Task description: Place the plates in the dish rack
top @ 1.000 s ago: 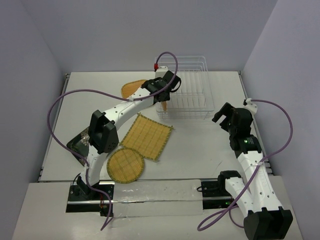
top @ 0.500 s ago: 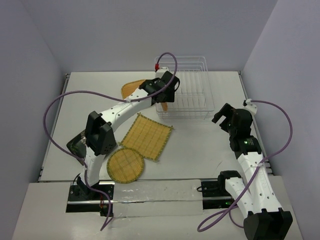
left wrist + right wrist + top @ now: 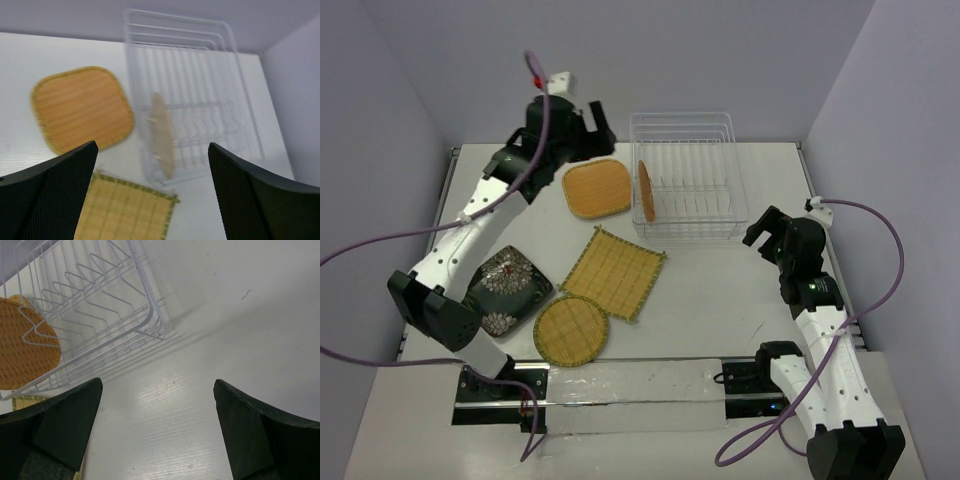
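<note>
The dish rack (image 3: 732, 172) stands at the back of the table. An orange round plate (image 3: 645, 190) stands on edge in its left end, held by nothing. Flat on the table lie the orange rounded-square plate (image 3: 597, 187), the yellow square plate (image 3: 613, 272), the yellow round plate (image 3: 571, 330) and the black floral plate (image 3: 507, 288). My left gripper (image 3: 582, 128) hangs open and empty, high at the back left of the rack. Its wrist view looks down on the rack (image 3: 200, 106) and the upright plate (image 3: 162, 135). My right gripper (image 3: 767, 228) is open over bare table, right of the rack (image 3: 150, 307).
Grey walls close in the table on the back, left and right. The left arm's purple cable (image 3: 380, 245) loops wide over the table's left edge. Both arm bases sit on a rail (image 3: 620, 385) at the near edge.
The left gripper opened and let go of the orange round plate, which now stands in the rack. The left arm then rose and swung back to the left. The right arm has not moved.
</note>
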